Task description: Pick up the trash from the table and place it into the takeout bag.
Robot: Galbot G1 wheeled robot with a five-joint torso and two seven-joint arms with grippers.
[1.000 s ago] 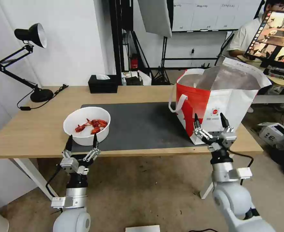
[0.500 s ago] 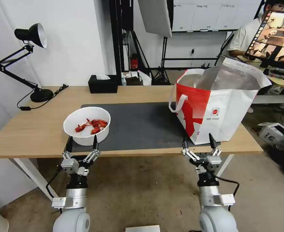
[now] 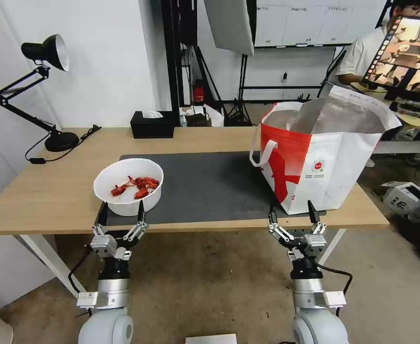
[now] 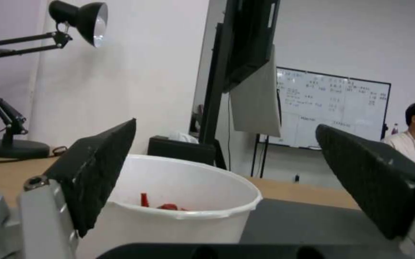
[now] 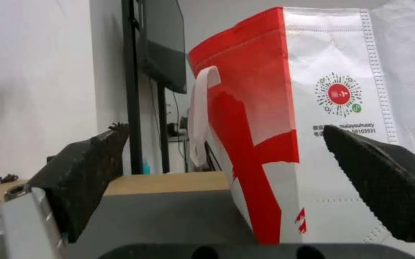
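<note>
A white round bowl (image 3: 128, 185) of red crayfish shells, the trash, sits on the left end of the dark mat (image 3: 210, 186) on the light-wood table (image 3: 52, 191). My left gripper (image 3: 120, 213) stands open just in front of the bowl (image 4: 178, 212) at the table's near edge, empty. At the right stands the white-and-red takeout bag (image 3: 322, 157), mouth open, foil lining showing. My right gripper (image 3: 291, 214) is open and empty at the table's front edge, close before the bag (image 5: 308, 144).
A black tissue box (image 3: 152, 124) sits at the table's back edge. A black desk lamp (image 3: 33, 91) with its cord stands at the far left. Behind the bag, a person sits at another desk with a monitor (image 3: 408, 52).
My right gripper has come down and leftward from in front of the bag's face to the table's front edge. The left gripper and bowl have not moved.
</note>
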